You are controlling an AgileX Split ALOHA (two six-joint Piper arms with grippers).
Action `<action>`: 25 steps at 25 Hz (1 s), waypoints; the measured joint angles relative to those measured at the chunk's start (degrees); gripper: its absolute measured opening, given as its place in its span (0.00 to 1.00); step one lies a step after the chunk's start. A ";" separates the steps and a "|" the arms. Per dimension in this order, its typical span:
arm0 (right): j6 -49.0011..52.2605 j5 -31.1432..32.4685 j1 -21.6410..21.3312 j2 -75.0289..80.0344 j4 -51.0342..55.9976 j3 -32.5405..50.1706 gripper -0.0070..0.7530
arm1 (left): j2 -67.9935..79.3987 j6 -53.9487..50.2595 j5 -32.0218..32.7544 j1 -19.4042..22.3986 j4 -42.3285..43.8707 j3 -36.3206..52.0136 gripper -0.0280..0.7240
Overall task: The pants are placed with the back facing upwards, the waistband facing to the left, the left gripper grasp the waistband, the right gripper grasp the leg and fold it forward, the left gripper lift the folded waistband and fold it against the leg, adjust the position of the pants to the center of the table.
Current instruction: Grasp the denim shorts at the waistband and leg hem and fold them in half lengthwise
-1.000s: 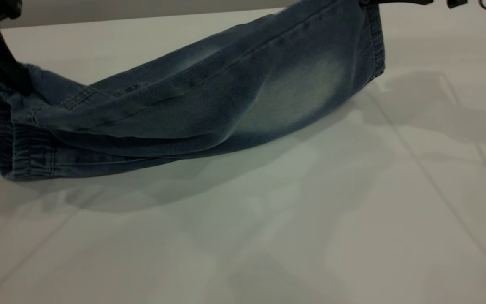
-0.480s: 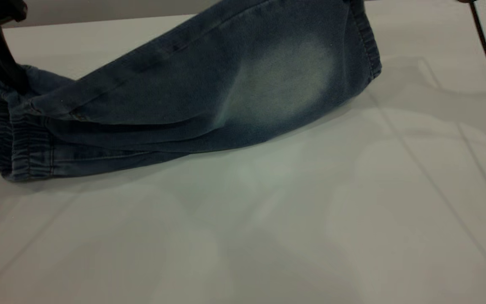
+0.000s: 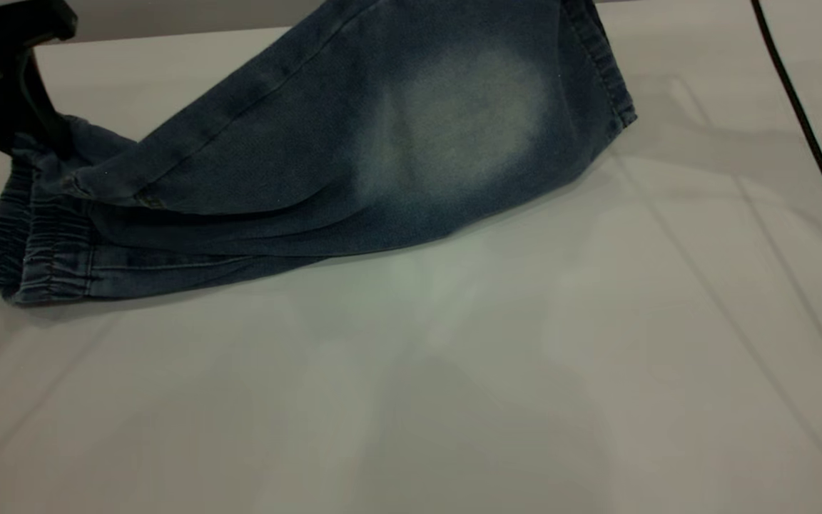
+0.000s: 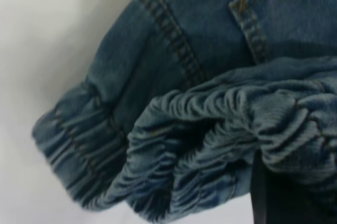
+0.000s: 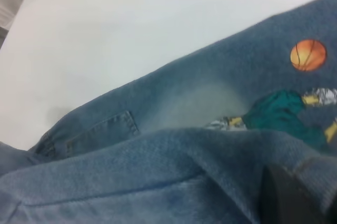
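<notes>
The left gripper [image 3: 33, 135] clamps the pants' [image 3: 354, 164] waistband [image 3: 33, 250]; the right gripper [image 5: 295, 197] pinches the lifted leg [image 3: 468, 121] above the table [image 3: 525, 371]

Leg [image 3: 454, 135] hem cut off at top edge; right end effector [image 5: 295, 197] mostly out of frame

The surface [image 3: 496, 371] is big, flat and pale, white to light grey. The blue pants [image 3: 190, 235] lie on it at its left side. Their bunched waistband [image 3: 33, 257] rests near the left edge. One leg [image 3: 454, 128] rises off the surface toward the back. A thin black cable [image 3: 807, 135] runs along the right side.
</notes>
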 joint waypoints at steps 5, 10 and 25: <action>0.25 -0.57 1.28 2.83 -0.05 -4.67 0.03 | 2.27 0.00 1.80 0.00 1.03 -5.24 0.23; 0.30 -1.00 1.78 6.09 -0.13 -8.69 0.03 | 3.73 -1.75 2.09 0.44 2.99 -7.89 0.23; -0.12 -6.15 1.72 8.35 -0.28 -9.89 0.10 | 4.81 -4.32 0.72 0.53 7.23 -7.89 0.23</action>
